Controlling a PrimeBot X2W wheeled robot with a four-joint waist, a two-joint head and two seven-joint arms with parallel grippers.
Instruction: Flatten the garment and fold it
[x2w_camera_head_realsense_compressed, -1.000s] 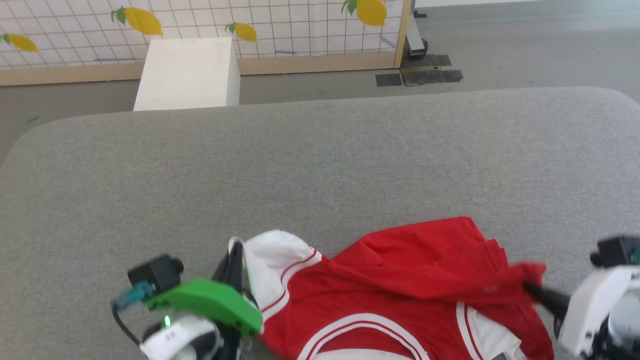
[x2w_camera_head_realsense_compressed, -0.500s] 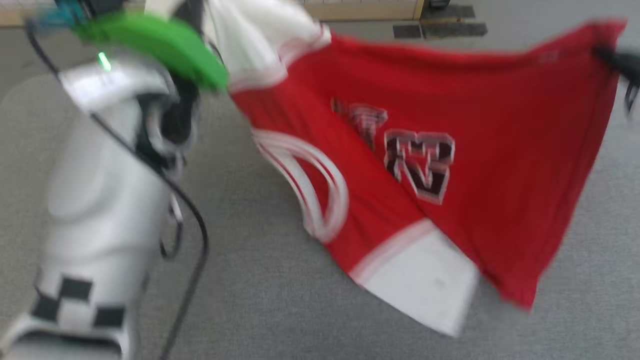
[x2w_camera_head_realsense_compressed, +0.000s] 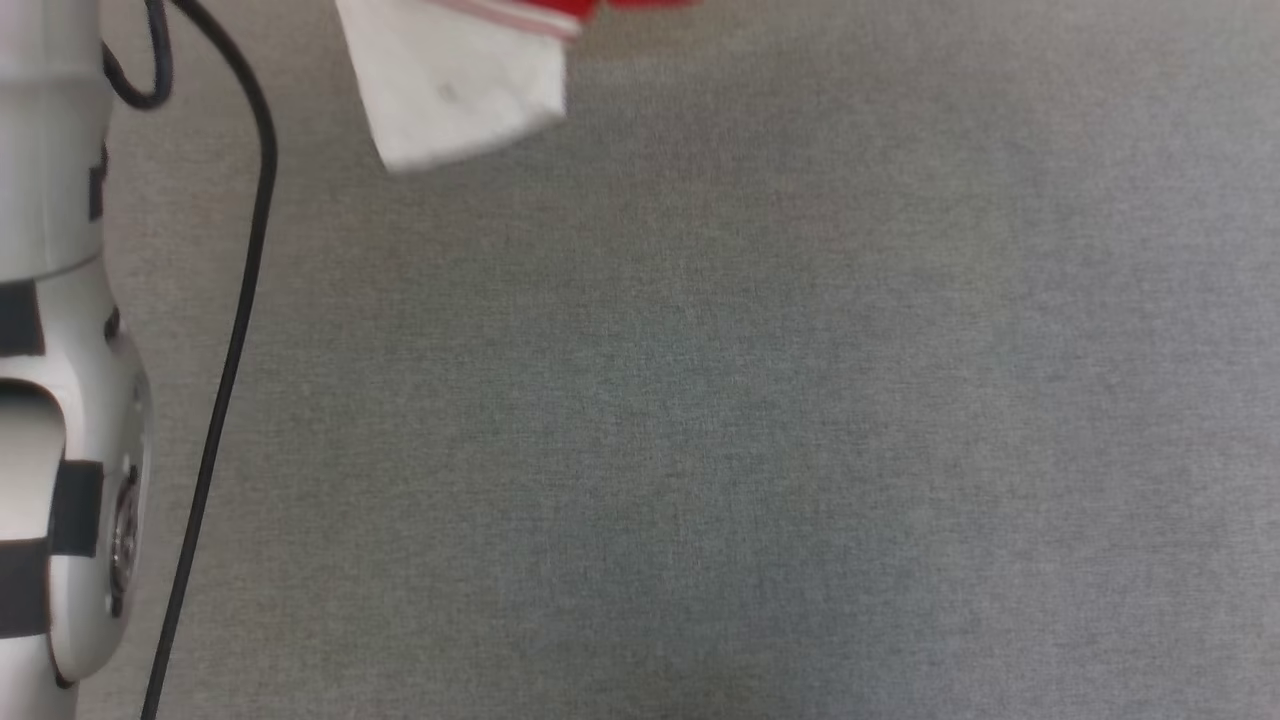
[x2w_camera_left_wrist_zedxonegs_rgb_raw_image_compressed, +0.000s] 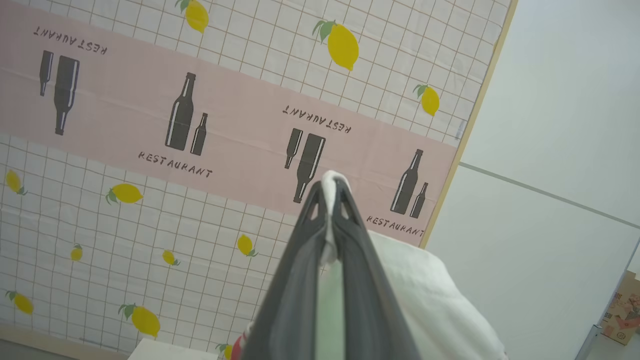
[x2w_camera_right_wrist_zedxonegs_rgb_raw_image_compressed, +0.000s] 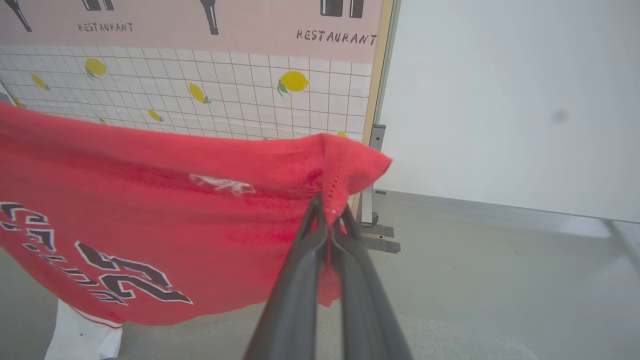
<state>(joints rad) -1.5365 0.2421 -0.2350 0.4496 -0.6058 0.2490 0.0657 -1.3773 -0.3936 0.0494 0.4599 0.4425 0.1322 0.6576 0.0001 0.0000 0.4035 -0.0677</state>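
While both arms hold it aloft, the red jersey T-shirt (x2w_camera_right_wrist_zedxonegs_rgb_raw_image_compressed: 150, 200) hangs spread above the grey cloth-covered desk (x2w_camera_head_realsense_compressed: 700, 400). Right gripper (x2w_camera_right_wrist_zedxonegs_rgb_raw_image_compressed: 330, 220): clenched on a red corner of the shirt, whose body stretches toward 9 o'clock in the right wrist view, with black-and-white lettering (x2w_camera_right_wrist_zedxonegs_rgb_raw_image_compressed: 125, 275) at 8 o'clock. Left gripper (x2w_camera_left_wrist_zedxonegs_rgb_raw_image_compressed: 329, 202): clamped on a fold of white sleeve fabric (x2w_camera_left_wrist_zedxonegs_rgb_raw_image_compressed: 425, 290), seen against the lemon-and-bottle backdrop (x2w_camera_left_wrist_zedxonegs_rgb_raw_image_compressed: 150, 125). Head view: a hanging white sleeve (x2w_camera_head_realsense_compressed: 460, 85) with striped trim at 11 o'clock; pale left forearm (x2w_camera_head_realsense_compressed: 50, 400) and black cable (x2w_camera_head_realsense_compressed: 230, 350) at 9 o'clock.
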